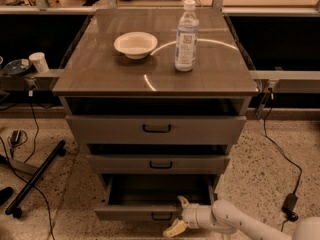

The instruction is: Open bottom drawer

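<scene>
Gripper (177, 215) at flat grey bottom drawer (125, 213) front, jaws spread

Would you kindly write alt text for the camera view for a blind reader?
The bottom drawer of a grey three-drawer cabinet is pulled out, with the robot's gripper at its front, jaws spread. A bowl and water bottle stand on top.

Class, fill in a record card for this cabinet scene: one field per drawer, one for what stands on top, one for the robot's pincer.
bottom drawer: pulled well out, dark interior showing
middle drawer: front only slightly forward
top drawer: front only slightly forward
on the cabinet top: white bowl and upright water bottle, standing apart
pincer: low at the bottom drawer's front, just right of its handle, fingers spread
</scene>
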